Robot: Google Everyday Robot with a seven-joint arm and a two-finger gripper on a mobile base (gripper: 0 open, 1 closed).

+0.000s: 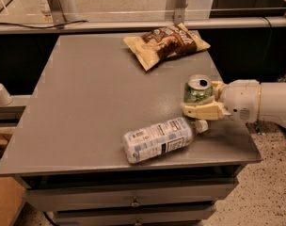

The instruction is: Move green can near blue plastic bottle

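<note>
Upright between the cream plastic fingers of the gripper [198,99], over the right edge of the matte grey table [86,102]: green can [196,91], glossy, silver pull-tab top. Just beside it, white cap of blue plastic bottle [157,139], lying sideways. Farther back, crinkled snack bag [166,44].

A rounded white arm [270,100] ends in a cream gripper [194,99] over the table's [86,102] right side.
</note>
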